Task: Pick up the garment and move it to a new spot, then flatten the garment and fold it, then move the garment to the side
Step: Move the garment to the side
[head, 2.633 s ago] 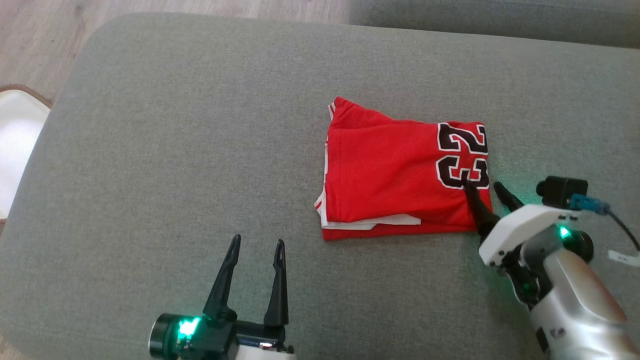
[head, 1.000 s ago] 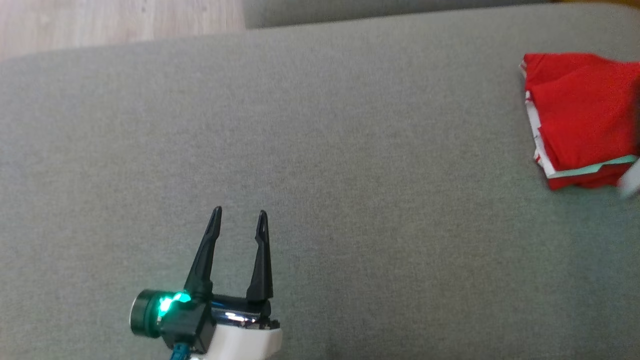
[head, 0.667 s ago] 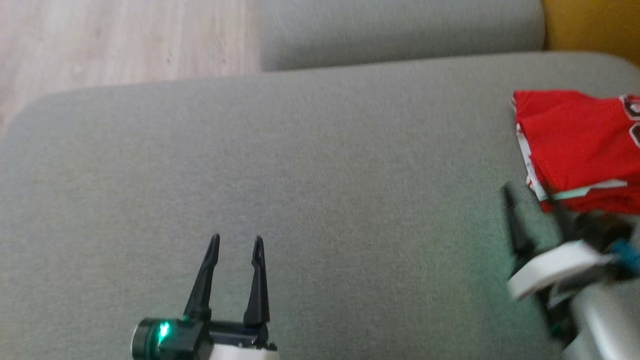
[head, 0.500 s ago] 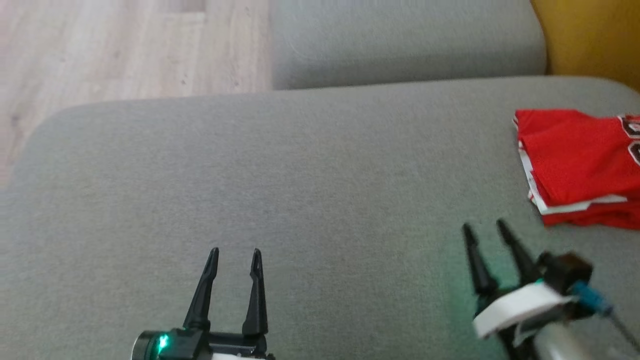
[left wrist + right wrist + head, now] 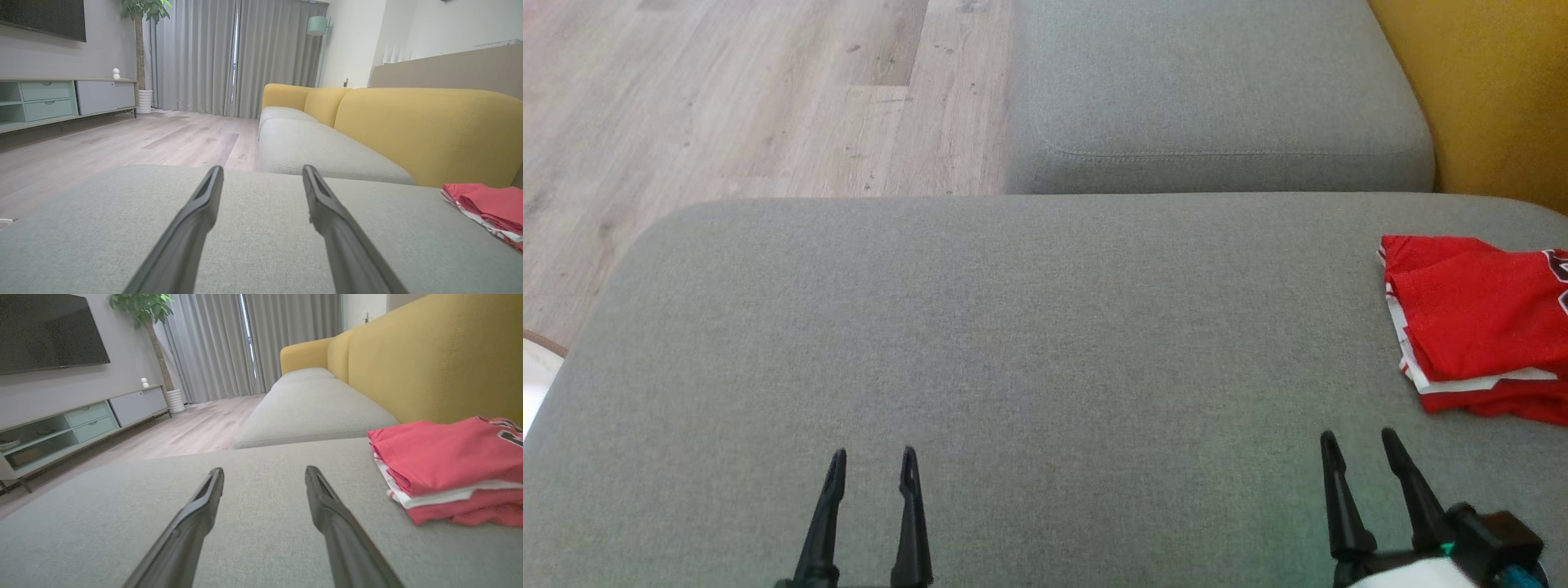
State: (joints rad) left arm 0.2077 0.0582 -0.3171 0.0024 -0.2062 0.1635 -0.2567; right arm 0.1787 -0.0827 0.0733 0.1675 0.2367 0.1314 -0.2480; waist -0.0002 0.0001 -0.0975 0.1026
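The garment, a red jersey with white trim and black numerals, lies folded at the far right of the grey cushion. It also lies at the right in the right wrist view and at the far right edge in the left wrist view. My right gripper stands open at the lower right, a little below and left of the garment, with nothing between its fingers. My left gripper stands open at the lower left, far from the garment, holding nothing.
A second grey seat cushion lies beyond the near one. A yellow sofa back rises at the right. Wooden floor lies off the cushion's far left edge. A TV cabinet stands across the room.
The head camera has swung, so the whole picture shifted. My right gripper drew back from the garment to the lower right. The garment lies folded at the right.
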